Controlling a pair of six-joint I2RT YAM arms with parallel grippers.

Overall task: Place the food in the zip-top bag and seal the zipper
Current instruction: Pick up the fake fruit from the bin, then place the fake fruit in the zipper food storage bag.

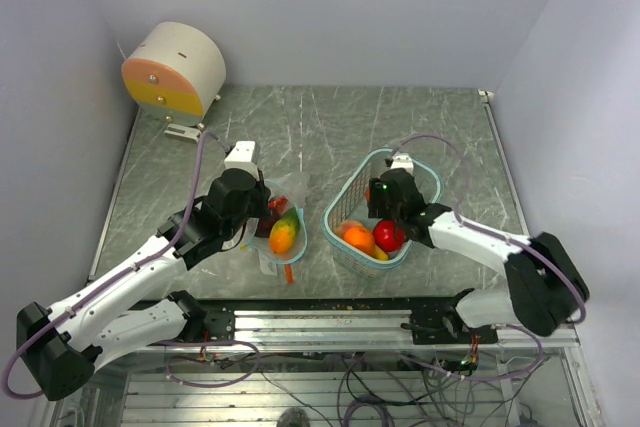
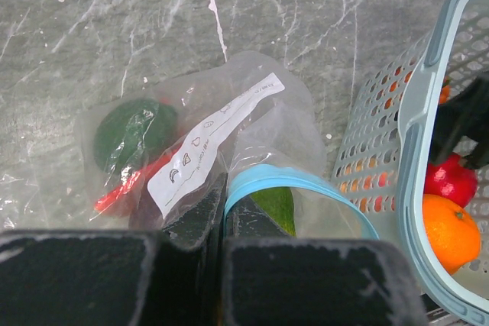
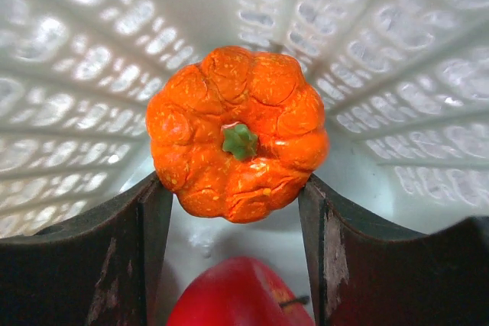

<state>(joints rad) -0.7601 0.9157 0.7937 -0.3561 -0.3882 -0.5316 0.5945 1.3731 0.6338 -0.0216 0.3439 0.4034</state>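
The clear zip-top bag (image 1: 281, 232) lies between the arms. It holds a green-and-yellow fruit (image 1: 285, 233) and red pieces. In the left wrist view the bag (image 2: 252, 124) shows a dark green fruit (image 2: 130, 133) and a red piece (image 2: 122, 188) inside. My left gripper (image 2: 221, 188) is shut on the bag's blue zipper rim (image 2: 306, 185); it also shows in the top view (image 1: 240, 197). My right gripper (image 1: 385, 199) is down inside the teal tub (image 1: 345, 190). Its fingertips (image 3: 155, 204) touch both sides of an orange pumpkin (image 3: 237, 112), with a red fruit (image 3: 237, 295) nearer the camera.
The tub also holds an orange fruit (image 1: 357, 238), a red one (image 1: 389, 235) and a yellow one (image 1: 381, 254). The tub's wall (image 2: 382, 150) stands right next to the bag. A round cream and orange device (image 1: 175, 67) sits at the back left corner.
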